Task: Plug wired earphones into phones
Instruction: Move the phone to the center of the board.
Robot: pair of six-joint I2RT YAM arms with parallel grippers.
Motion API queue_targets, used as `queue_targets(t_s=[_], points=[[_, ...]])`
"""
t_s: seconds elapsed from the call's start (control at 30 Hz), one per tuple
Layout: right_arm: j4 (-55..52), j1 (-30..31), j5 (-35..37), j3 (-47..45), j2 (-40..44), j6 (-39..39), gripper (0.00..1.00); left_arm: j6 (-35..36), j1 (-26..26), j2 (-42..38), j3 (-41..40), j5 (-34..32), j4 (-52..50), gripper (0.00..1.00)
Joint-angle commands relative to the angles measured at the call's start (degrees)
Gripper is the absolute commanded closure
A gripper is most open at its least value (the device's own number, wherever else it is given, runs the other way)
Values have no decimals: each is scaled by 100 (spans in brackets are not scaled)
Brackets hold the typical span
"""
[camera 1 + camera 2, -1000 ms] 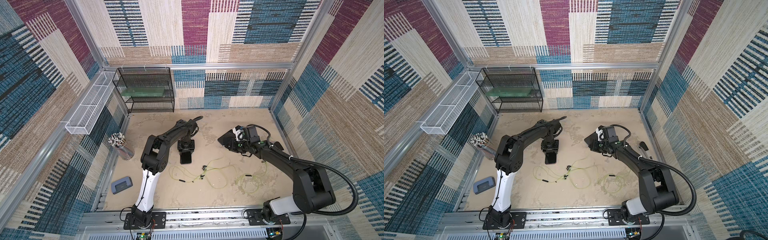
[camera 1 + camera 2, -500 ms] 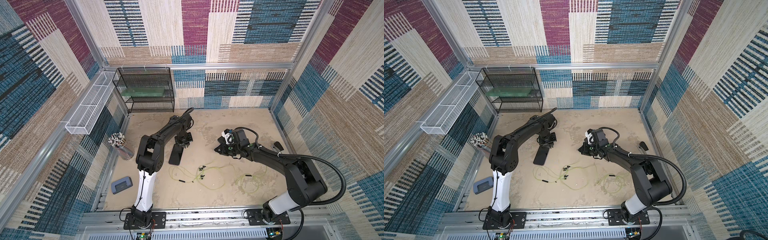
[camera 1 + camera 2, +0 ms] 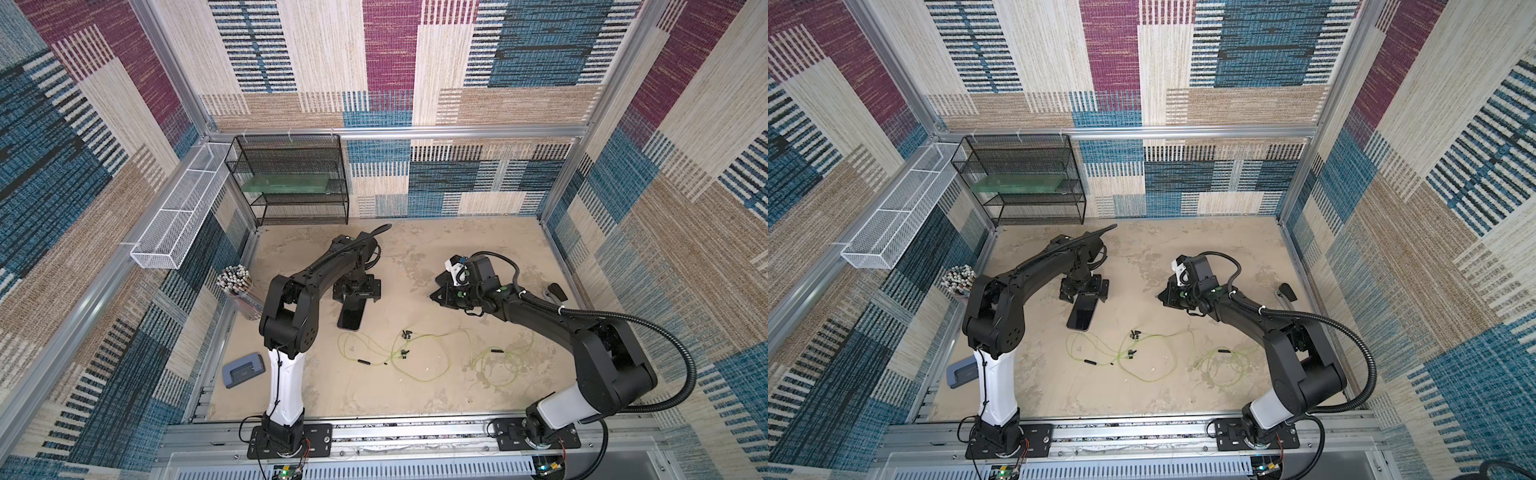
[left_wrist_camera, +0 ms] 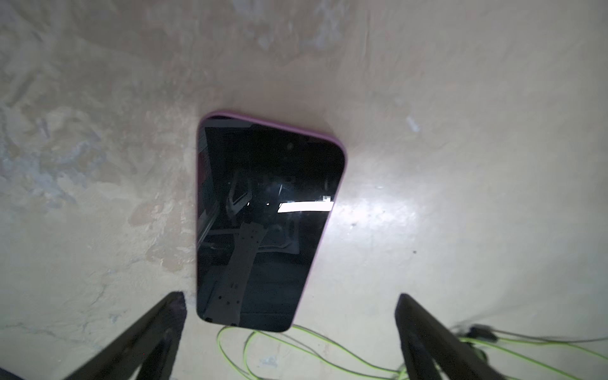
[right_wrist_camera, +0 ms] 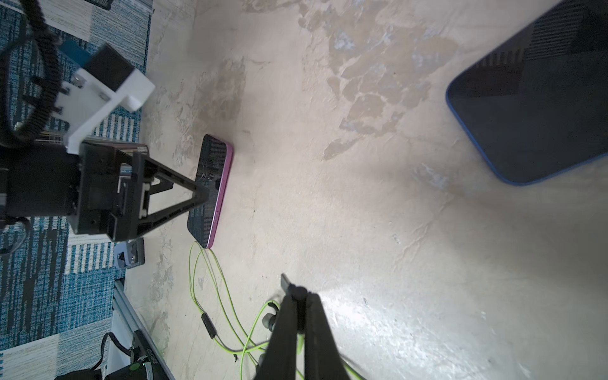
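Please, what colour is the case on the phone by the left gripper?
Its case is pinkish purple; left wrist view.

Bare floor (image 3: 415, 253) behind the earphones (image 3: 405, 333); wire rack (image 3: 299, 208) blocks far corner.

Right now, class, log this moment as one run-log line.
left gripper open over pink-cased phone | right gripper shut | blue-cased phone flat on table | yellow-green earphones' plug in right gripper, rest on table

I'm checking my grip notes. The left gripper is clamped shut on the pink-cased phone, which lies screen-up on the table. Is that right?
Not quite: the left gripper is open, not clamped shut. In the left wrist view its fingers stand wider apart than the pink-cased phone, which does lie screen-up on the table.
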State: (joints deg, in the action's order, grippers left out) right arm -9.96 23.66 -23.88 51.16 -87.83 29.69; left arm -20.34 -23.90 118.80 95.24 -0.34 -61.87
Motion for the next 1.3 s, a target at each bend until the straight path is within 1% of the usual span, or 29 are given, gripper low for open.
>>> queue_targets(t_s=[0.0,0.17,0.3,0.43,0.57,0.6,0.83,1.03,1.1,1.27], points=[[-14,-6,119,-1,64,18,100,807,4,55,-189,-300,19,1],[-23,-8,207,-53,153,72,100,1033,10,133,-289,-427,147,1],[-70,7,234,-18,151,72,100,1180,49,306,-247,-334,210,1],[-76,7,260,-25,179,81,100,1248,125,389,-395,-250,482,1],[-90,7,278,-5,162,70,100,1011,187,407,-469,-47,649,9],[-86,7,274,-1,161,72,100,921,184,408,-495,-22,697,10],[-72,20,276,-30,130,81,100,505,215,424,-651,-83,1336,10],[-51,25,305,-106,150,91,100,166,222,328,-918,90,2143,9],[-34,25,297,-119,153,107,100,160,220,362,-967,153,2271,10],[-59,28,320,-115,161,90,100,256,229,285,-1372,238,2785,15]])
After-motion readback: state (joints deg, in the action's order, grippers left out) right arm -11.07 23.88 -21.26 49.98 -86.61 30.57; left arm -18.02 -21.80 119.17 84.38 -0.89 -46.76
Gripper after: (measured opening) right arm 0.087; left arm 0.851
